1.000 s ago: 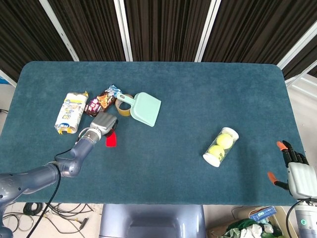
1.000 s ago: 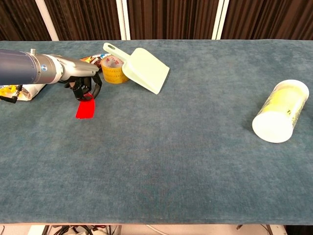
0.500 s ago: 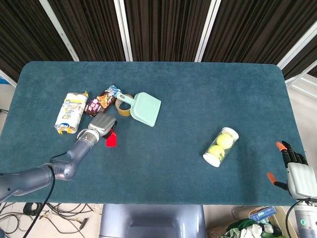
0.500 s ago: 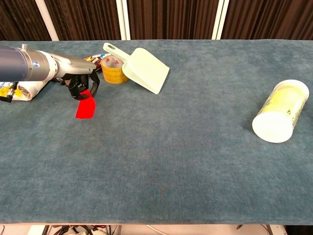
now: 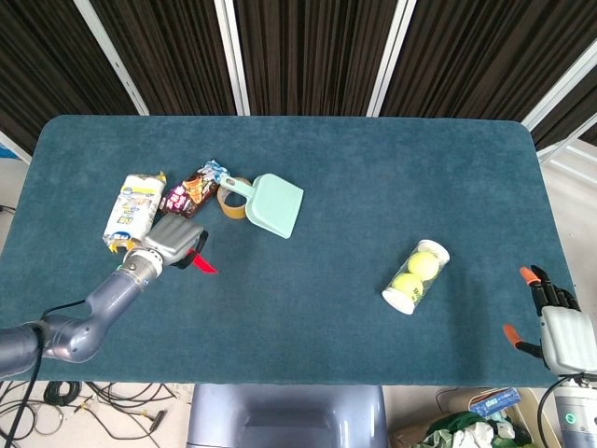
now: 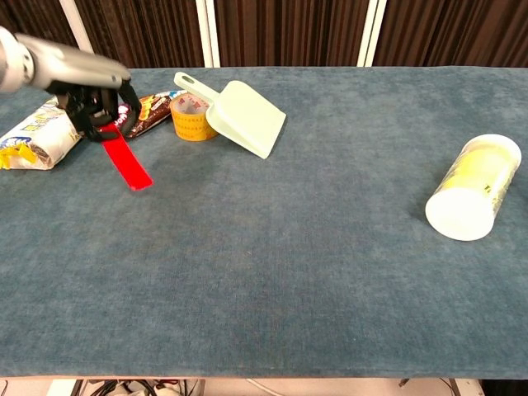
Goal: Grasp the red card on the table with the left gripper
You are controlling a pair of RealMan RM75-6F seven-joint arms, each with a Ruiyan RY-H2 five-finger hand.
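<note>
My left hand (image 5: 173, 239) (image 6: 92, 95) pinches the top edge of the red card (image 5: 202, 263) (image 6: 128, 161), which hangs tilted off the table, its lower end pointing down and to the right. In the head view the card shows as a thin red sliver beside the grey hand. My right hand (image 5: 560, 322) sits off the table's right front corner, fingers apart, holding nothing. The chest view does not show it.
A white snack bag (image 5: 132, 211) (image 6: 37, 137), a dark candy wrapper (image 5: 189, 189) (image 6: 150, 110), a tape roll (image 5: 230, 203) (image 6: 192, 117) and a mint dustpan (image 5: 269, 203) (image 6: 244, 115) lie near the left hand. A tennis-ball canister (image 5: 416, 275) (image 6: 473, 197) lies at right.
The left hand has risen and drawn back to the left, lifting the red card off the cloth; the card now hangs tilted from the fingers. The right hand has stayed put.
</note>
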